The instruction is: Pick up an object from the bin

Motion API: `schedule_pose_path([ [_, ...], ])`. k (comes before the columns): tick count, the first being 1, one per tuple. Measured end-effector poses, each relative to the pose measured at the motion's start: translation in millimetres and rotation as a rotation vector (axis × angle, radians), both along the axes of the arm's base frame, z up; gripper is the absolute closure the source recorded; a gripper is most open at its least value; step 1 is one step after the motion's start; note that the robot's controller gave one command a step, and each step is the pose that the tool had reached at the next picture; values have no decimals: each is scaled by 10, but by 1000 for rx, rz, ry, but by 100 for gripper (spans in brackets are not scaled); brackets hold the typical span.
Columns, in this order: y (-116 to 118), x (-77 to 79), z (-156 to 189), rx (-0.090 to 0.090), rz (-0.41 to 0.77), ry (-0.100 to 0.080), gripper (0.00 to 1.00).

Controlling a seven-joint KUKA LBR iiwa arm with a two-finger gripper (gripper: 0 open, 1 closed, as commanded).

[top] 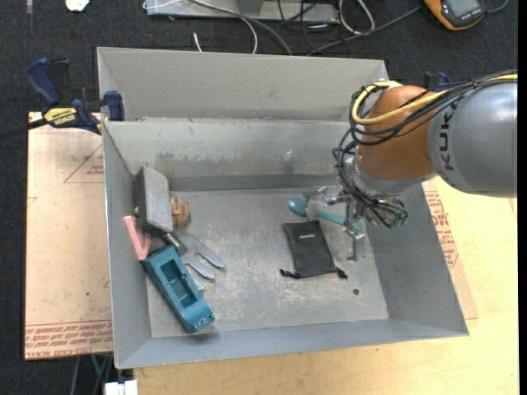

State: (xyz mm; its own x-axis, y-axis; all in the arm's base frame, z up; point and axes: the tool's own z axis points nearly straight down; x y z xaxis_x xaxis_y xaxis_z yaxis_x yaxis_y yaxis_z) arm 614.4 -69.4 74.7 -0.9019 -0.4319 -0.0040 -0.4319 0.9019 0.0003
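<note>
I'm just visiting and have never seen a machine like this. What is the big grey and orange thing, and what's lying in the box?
One camera looks down into a grey metal bin. The big grey and orange shape coming in from the right is a robot arm; the cables and orange cover belong to it. At its end is its tool, the part that grasps, low over the bin's right side, beside a flat black pouch and a small teal thing. I cannot tell whether it holds anything. On the left lie a teal box, a grey block, a pink strip, a brown lump and some silvery pieces. Its job is to lift one thing out.
</note>
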Motion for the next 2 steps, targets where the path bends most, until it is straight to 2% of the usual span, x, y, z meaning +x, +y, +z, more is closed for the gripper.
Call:
schedule_pose_path([
  [1, 166, -5, -21, 1, -60, -1, 0],
  [2, 119, 248, -35, 0, 243, -6, 100],
])
